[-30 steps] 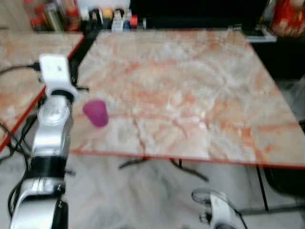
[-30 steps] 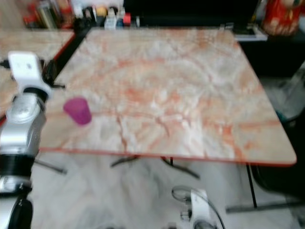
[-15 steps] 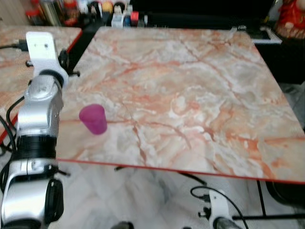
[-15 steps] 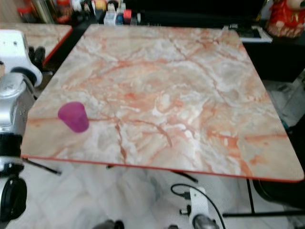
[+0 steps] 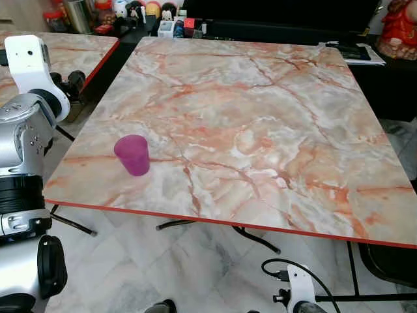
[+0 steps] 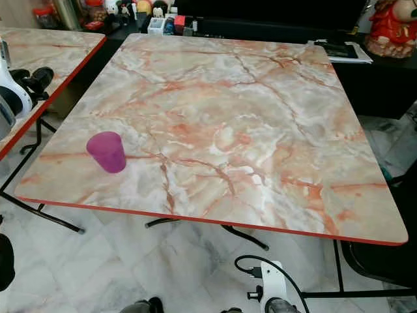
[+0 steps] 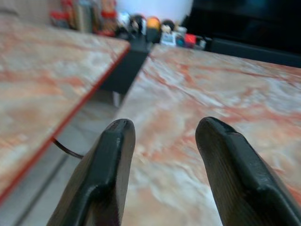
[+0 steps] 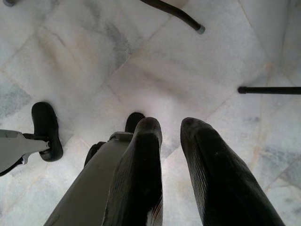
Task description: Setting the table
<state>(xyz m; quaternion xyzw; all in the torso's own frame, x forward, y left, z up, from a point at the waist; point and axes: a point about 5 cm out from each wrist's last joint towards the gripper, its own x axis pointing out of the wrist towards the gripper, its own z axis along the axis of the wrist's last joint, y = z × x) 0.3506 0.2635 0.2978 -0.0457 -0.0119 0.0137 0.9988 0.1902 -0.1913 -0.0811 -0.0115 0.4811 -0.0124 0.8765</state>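
A small translucent magenta plastic cup (image 5: 132,154) stands upright near the front left corner of the glossy square marble-patterned table with a red rim (image 5: 273,117). The left gripper (image 7: 162,136) hovers over that table's left edge, fingers parted, holding nothing. The right gripper (image 8: 170,134) hangs over pale veined floor tiles (image 8: 70,56), fingers slightly apart, empty.

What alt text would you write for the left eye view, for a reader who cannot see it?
A purple cup stands upright near the front left corner of a marble-patterned table with a red edge. The robot's silver left arm rises at the left, beside the table, not touching the cup. Small bottles and figurines line the far end.
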